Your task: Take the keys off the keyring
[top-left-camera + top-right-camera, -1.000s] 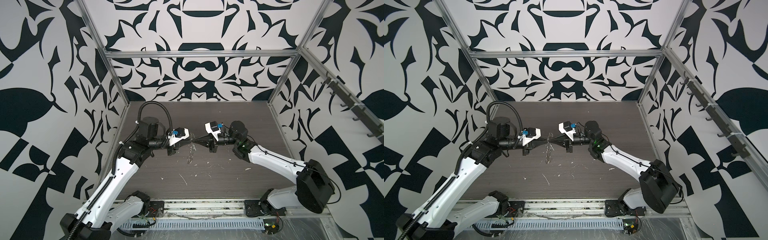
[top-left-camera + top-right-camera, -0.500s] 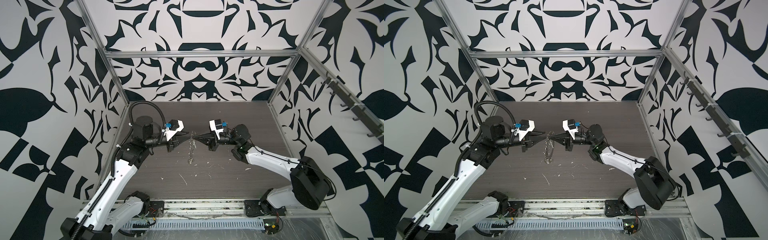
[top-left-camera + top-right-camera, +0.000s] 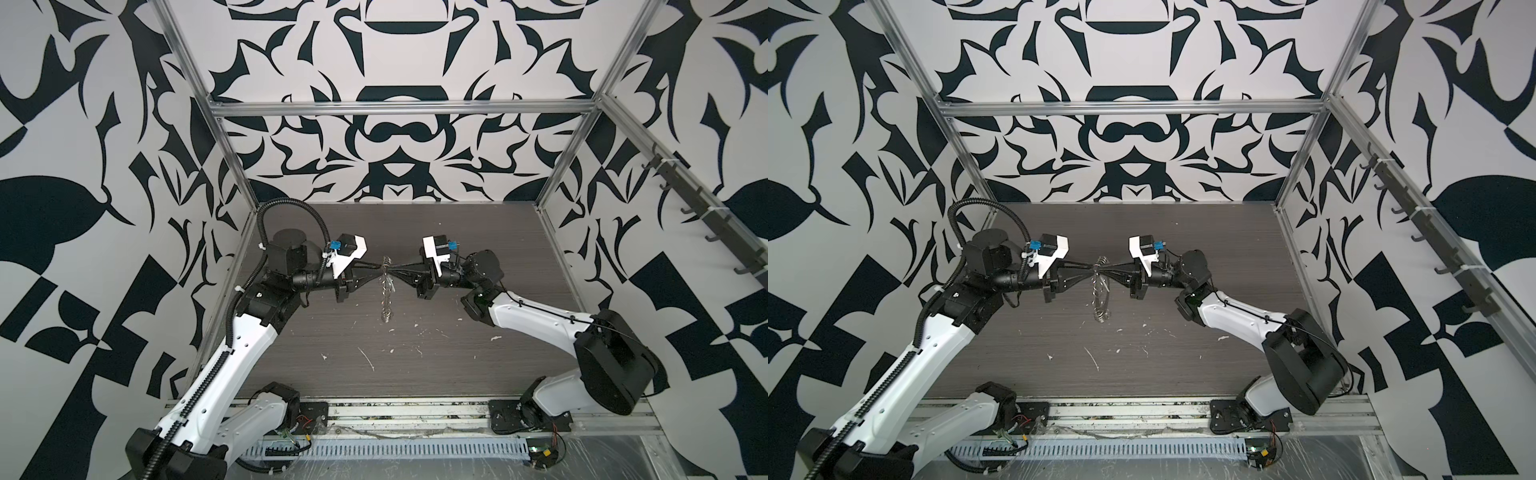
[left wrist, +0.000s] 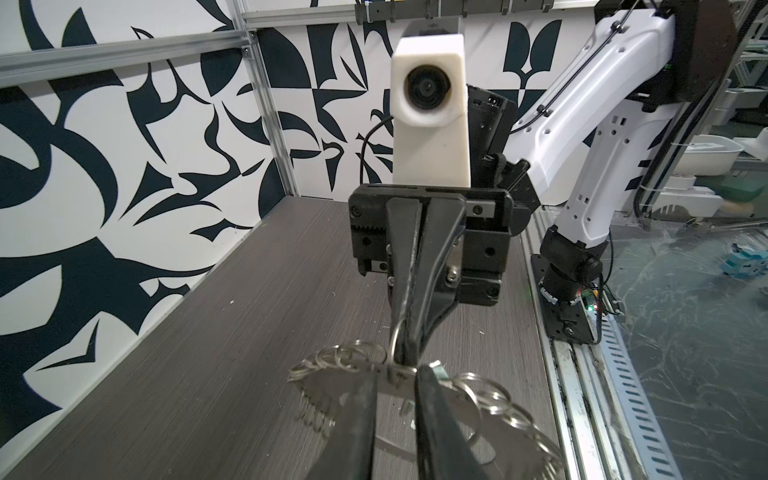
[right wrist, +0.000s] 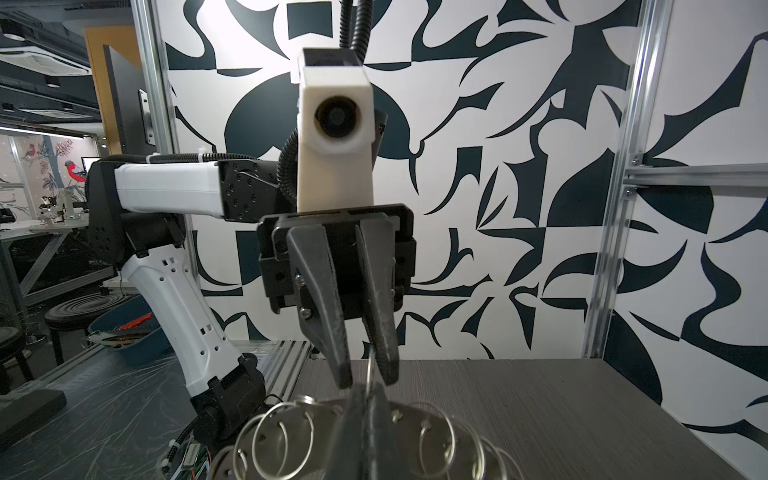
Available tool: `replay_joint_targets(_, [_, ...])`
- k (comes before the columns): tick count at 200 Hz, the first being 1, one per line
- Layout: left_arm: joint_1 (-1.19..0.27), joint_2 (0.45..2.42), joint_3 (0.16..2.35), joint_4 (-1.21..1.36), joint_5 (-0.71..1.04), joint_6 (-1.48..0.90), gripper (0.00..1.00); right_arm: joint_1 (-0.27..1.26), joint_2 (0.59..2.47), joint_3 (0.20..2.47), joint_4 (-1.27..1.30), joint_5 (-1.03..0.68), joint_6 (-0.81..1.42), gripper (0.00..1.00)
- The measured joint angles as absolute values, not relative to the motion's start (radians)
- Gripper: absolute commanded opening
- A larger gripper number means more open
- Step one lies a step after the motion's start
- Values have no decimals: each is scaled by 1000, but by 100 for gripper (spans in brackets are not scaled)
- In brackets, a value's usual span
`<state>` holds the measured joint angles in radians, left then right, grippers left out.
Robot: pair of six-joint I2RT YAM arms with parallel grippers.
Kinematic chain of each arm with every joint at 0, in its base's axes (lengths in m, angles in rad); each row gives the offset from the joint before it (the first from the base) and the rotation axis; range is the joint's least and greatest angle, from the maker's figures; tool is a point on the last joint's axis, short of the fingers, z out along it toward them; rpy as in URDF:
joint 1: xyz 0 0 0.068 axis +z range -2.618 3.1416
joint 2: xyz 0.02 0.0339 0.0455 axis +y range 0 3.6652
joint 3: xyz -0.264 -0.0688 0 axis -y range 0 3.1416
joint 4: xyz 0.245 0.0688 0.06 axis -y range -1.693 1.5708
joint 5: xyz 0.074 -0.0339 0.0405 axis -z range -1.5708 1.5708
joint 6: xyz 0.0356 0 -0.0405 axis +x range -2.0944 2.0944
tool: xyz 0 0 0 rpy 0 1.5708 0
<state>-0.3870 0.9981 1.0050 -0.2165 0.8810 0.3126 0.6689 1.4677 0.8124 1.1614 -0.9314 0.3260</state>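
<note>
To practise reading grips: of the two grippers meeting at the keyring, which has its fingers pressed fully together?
The right gripper, shut on the keyring with no gap showing; on the left gripper the fingers stand apart, a thin split ring between them.

Cell walls (image 3: pixel 395 62): white with black abstract shapes, closing in behind and to either side of the left gripper (image 3: pixel 379 275) and right gripper (image 3: pixel 395 274). Aluminium frame posts (image 3: pixel 232 166) stand at the corners. Tabletop (image 3: pixel 478 386) below both grippers is dark grey wood grain, with white flecks (image 3: pixel 365 359) frontward of them. A hook rail (image 3: pixel 702 216) runs along the wall past the right gripper. Outside, past the left gripper, a dimmer room holds a black stool (image 5: pixel 79 309), a blue tub (image 5: pixel 129 328) and a bird mural (image 5: pixel 72 170).
</note>
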Motion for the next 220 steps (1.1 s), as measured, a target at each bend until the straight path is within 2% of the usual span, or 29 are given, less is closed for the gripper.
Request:
replay_joint_targets(48, [-387, 1008, 1005, -196, 891, 300, 14, 669, 1488, 813, 1167, -936, 340, 0])
replay_joint_targets(90, [-387, 1019, 1005, -197, 902, 292, 17, 669, 1488, 813, 1171, -939, 342, 0])
replay_joint_targets(111, [-386, 1019, 1005, -199, 902, 291, 9, 669, 1488, 814, 1172, -942, 342, 0])
replay_joint_targets(122, [-386, 1019, 1005, -200, 903, 294, 0, 669, 1488, 814, 1172, -943, 341, 0])
replay_joint_targets(138, [-386, 1019, 1005, -204, 905, 291, 0, 669, 1488, 814, 1171, -945, 341, 0])
replay_joint_targets(152, [-386, 1018, 1005, -204, 905, 293, 0, 669, 1487, 814, 1169, -945, 342, 24])
replay_joint_targets(168, [-386, 1014, 1005, -204, 902, 297, 0, 669, 1478, 814, 1155, -929, 326, 38])
replay_joint_targets(220, [-386, 1006, 1005, -202, 902, 304, 0, 655, 1320, 744, 1035, -871, 213, 42])
